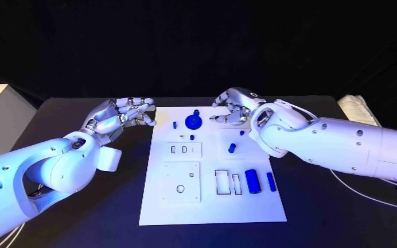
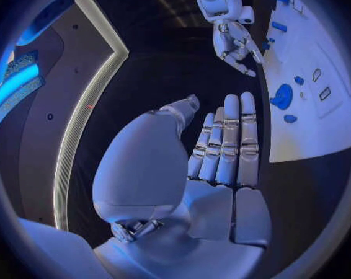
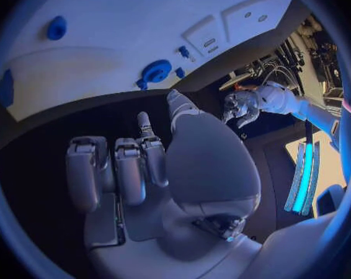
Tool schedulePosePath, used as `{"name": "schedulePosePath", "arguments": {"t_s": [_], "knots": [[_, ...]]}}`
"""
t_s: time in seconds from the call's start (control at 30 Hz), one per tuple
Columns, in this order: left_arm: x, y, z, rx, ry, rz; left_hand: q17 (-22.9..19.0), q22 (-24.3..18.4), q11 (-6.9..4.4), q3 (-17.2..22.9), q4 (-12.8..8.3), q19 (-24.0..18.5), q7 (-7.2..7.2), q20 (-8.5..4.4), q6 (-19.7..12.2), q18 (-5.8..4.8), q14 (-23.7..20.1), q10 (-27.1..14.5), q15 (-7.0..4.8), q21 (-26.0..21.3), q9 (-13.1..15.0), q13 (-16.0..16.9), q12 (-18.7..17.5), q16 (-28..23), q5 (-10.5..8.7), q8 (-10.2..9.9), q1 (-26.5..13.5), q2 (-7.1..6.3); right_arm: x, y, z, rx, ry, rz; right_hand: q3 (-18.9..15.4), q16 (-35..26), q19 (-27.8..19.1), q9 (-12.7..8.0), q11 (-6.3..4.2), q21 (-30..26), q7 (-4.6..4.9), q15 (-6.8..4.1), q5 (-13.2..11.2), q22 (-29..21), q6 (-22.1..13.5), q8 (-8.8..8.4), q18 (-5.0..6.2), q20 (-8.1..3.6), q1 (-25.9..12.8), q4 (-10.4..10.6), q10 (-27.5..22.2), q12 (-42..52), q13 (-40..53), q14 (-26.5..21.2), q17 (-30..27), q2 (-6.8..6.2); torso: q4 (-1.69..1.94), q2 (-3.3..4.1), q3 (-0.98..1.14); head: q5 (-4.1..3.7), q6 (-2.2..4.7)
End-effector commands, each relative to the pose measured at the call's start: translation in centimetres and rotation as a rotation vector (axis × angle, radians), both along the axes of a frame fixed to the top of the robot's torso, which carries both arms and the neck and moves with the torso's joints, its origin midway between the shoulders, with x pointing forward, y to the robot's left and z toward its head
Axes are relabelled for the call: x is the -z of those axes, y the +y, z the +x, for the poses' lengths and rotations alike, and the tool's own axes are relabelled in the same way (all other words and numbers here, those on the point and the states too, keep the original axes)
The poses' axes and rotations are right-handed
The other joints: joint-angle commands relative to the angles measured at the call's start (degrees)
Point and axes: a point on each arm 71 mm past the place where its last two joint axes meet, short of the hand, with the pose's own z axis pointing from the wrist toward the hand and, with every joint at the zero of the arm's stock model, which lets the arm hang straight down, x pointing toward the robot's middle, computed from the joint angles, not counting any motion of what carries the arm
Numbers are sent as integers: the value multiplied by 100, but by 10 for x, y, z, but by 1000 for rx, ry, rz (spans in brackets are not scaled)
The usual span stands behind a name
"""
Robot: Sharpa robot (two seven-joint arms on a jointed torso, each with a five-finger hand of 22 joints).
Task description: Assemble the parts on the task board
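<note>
Both empty: left hand (image 1: 123, 115) with fingers apart beside the white board (image 1: 211, 202), right hand (image 1: 235, 105) loosely curled over its far edge, near the blue wheel (image 1: 194, 121)

Pretty dark setup here. The table (image 1: 331, 213) is black with a matte top, and past its far edge the backdrop is just pitch black, can't make out any wall. There's a pale boxy thing (image 1: 12, 119) at one side of the table, maybe a cabinet, hard to say. On the other side sits a whitish ribbed object (image 1: 361, 109), and a thin white cable (image 1: 364, 193) trails over the tabletop near it. Bluish light washes over the whole scene.
</note>
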Motion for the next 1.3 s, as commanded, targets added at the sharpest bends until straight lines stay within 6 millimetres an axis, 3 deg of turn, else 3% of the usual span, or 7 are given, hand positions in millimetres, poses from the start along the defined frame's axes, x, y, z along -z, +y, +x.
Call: {"name": "schedulePosePath", "arguments": {"t_s": [0.03, 0.33, 0.6, 0.67, 0.83, 1.13, 1.3], "knots": [[-1, -1, 1, 18, -10, -12, 5, 5, -9, 25, -1, -21, 34, 0, -14, -4, -49, -45, -2, 20, 2, 5, -13, 19, -3, -32, -44, 5, -6, -21, -6, -27, -6, 82, 26, 21, 297, -15, -24, -107, 2, 0, -66, 931, 23, -33, 3, 10, 143, -41, 145, -60, 1019, 596, 1506, -80, -21, -17, 16, -35, 26], [0, 0, 3, 19, -12, -11, 3, 7, -9, 28, -8, -32, 32, 2, -16, -5, -60, -48, 0, 22, 1, 5, -13, 15, -2, -34, -43, 0, -4, -84, -8, -39, 37, 52, 113, 21, 244, -62, -8, -200, 20, 16, -58, 859, -49, -68, 26, 26, 755, -163, 39, -188, 933, 596, 1506, -147, -84, -29, 67, -93, 14], [0, -2, 4, 27, -13, -12, 2, 8, -9, 31, -13, -39, 31, 3, -17, -6, -68, -49, 1, 23, 2, 5, -13, 11, -2, -36, -42, -2, 4, -120, -2, -14, 56, 5, 156, 21, 238, -81, -16, -212, 12, 10, 39, 855, -73, -75, 28, 23, 963, -213, 14, -217, 914, 596, 1506, -184, -86, -23, 106, -105, -4], [0, -2, 4, 28, -13, -12, 2, 8, -9, 32, -14, -42, 31, 4, -17, -6, -71, -49, 1, 23, 2, 5, -13, 10, -2, -36, -42, -2, 7, -126, 0, -7, 64, -7, 166, 21, 241, -83, -18, -207, 11, 9, 64, 862, -73, -74, 26, 22, 994, -221, 19, -210, 919, 596, 1506, -190, -78, -20, 97, -99, -19], [1, -2, 5, 29, -14, -11, 2, 8, -9, 32, -14, -42, 31, 4, -17, -6, -71, -49, 1, 23, 2, 5, -13, 10, -2, -36, -42, -2, 16, -132, 3, 10, 80, -25, 182, 21, 244, -85, -19, -202, 10, 7, 92, 867, -73, -73, 24, 20, 1026, -229, 22, -206, 923, 596, 1506, -191, -74, -16, 106, -92, -23], [1, -2, 5, 32, -15, -9, 2, 8, -9, 32, -14, -42, 31, 4, -17, -6, -71, -49, 1, 23, 2, 5, -13, 10, -2, -36, -42, -2, 31, -131, 13, 13, 115, -47, 242, 21, 249, -91, -23, -198, 9, 4, 222, 875, -60, -64, 22, 16, 1108, -248, 31, -195, 931, 596, 1506, -210, -72, -24, 85, -80, -74], [1, -2, 5, 31, -16, -8, 2, 8, -9, 32, -14, -42, 31, 4, -17, -6, -71, -49, 1, 23, 2, 5, -13, 10, -2, -36, -42, -2, 38, -130, 14, 13, 131, -52, 257, 21, 253, -88, -24, -192, 6, 3, 246, 881, -35, -50, 21, 15, 1109, -241, 42, -181, 942, 596, 1506, -207, -73, -23, 88, -75, -99]]}}
